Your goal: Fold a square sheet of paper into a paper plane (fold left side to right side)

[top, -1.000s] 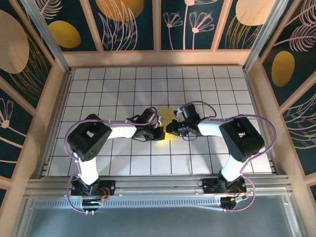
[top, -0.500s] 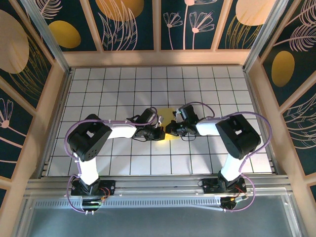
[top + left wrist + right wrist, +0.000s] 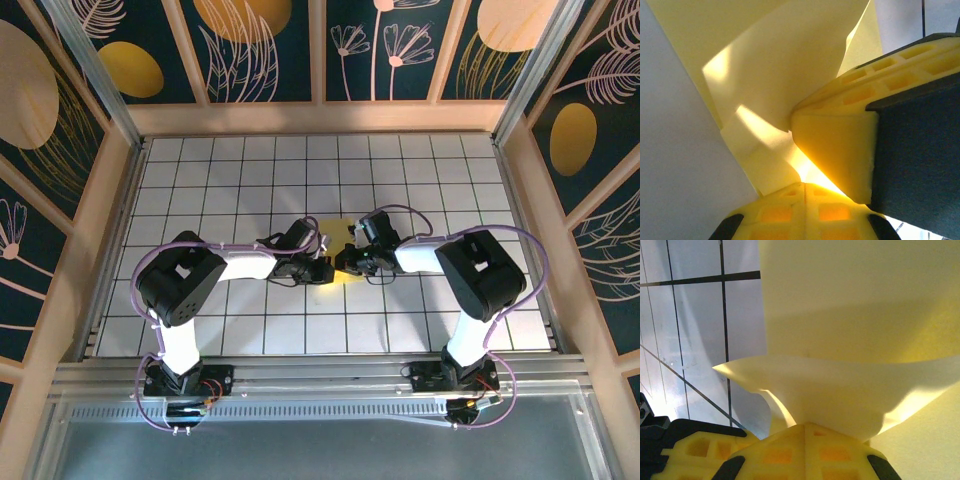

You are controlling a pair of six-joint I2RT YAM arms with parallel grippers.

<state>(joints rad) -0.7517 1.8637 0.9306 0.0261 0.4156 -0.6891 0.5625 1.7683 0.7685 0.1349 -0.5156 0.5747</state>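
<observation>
The square sheet of paper (image 3: 338, 230) is pale yellow and lies at the middle of the tiled table, partly under both gripper heads. My left gripper (image 3: 325, 268) comes in from the left and my right gripper (image 3: 343, 262) from the right, and they almost touch over the sheet. In the left wrist view the paper (image 3: 790, 65) is creased and lifted, with my left gripper (image 3: 807, 184) shut on its edge beside a yellow finger (image 3: 835, 145) of the other gripper. In the right wrist view a curled flap of paper (image 3: 850, 385) rises out of my shut right gripper (image 3: 805, 426).
The white grid table (image 3: 220, 180) is ringed by a wooden frame with dark patterned walls (image 3: 270, 50). An aluminium rail (image 3: 320, 375) runs along the near edge by the arm bases. Bare tiles (image 3: 695, 315) lie left of the paper.
The right arm's elbow has swung slightly left and its gripper has edged towards the left gripper. The left arm has stayed put. Both grippers remain shut.
</observation>
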